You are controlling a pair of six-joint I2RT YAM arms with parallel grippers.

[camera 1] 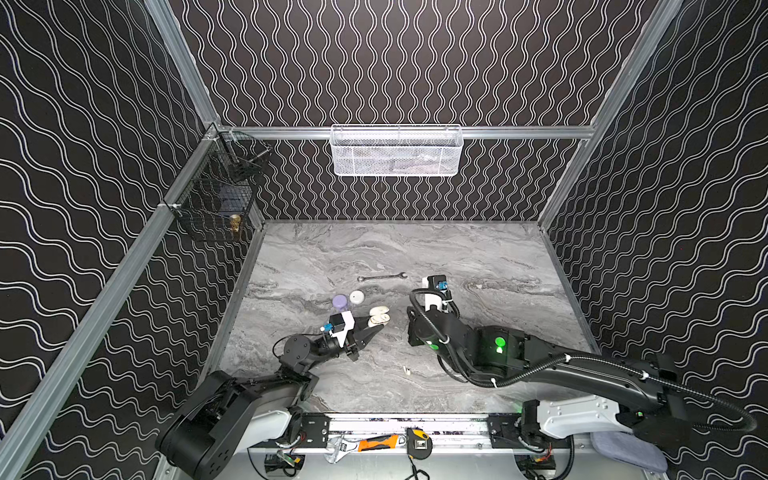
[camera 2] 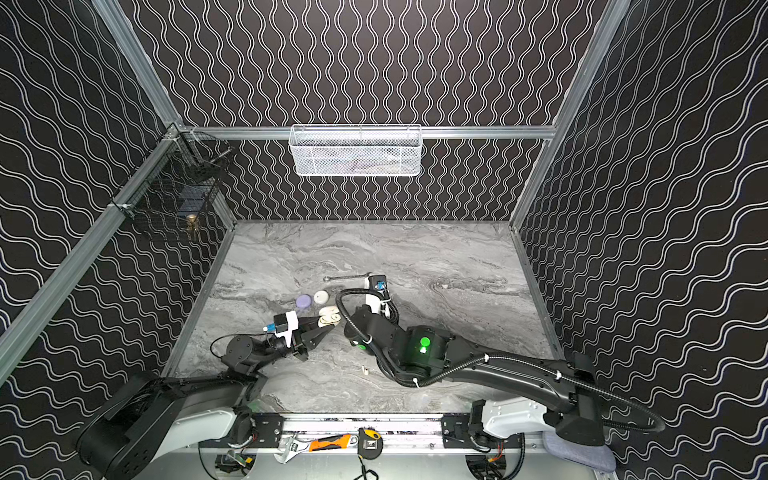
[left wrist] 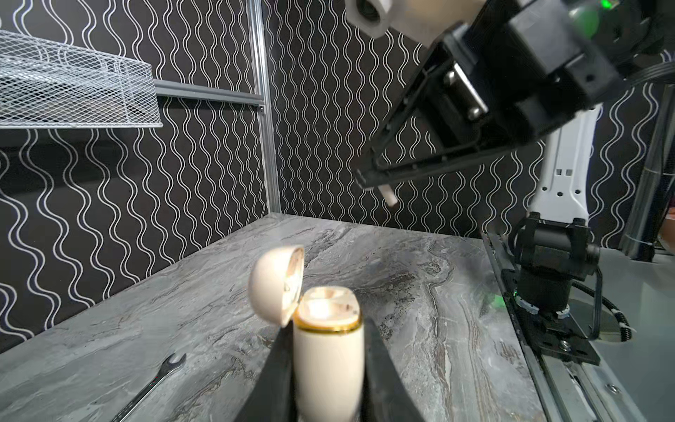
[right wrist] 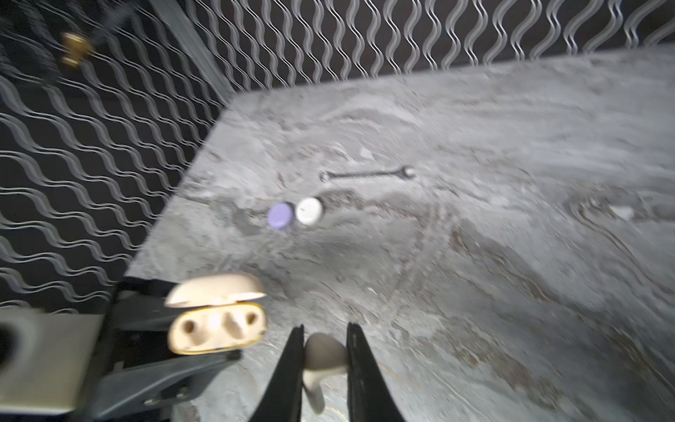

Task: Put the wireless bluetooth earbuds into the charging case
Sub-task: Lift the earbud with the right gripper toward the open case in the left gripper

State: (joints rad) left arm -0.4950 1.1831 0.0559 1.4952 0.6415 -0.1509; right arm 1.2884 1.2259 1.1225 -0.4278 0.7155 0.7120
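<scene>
Pinching the open case (right wrist: 217, 329), the left gripper (left wrist: 326, 329) faces the right gripper (right wrist: 325, 330) at its 3 o'clock, which pinches an earbud (right wrist: 323, 356), stem sticking out.

cream charging case (left wrist: 328, 361) upright, lid open; cream earbud (right wrist: 323, 356) held just beside it.

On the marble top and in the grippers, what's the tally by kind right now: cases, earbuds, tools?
Charging cases: 3: cream case, lid open, clamped in the left gripper; lavender case; white case
Earbuds: 2: held earbud in the right gripper; loose earbud lying near the front
Wrench: 1
Total: 6
</scene>
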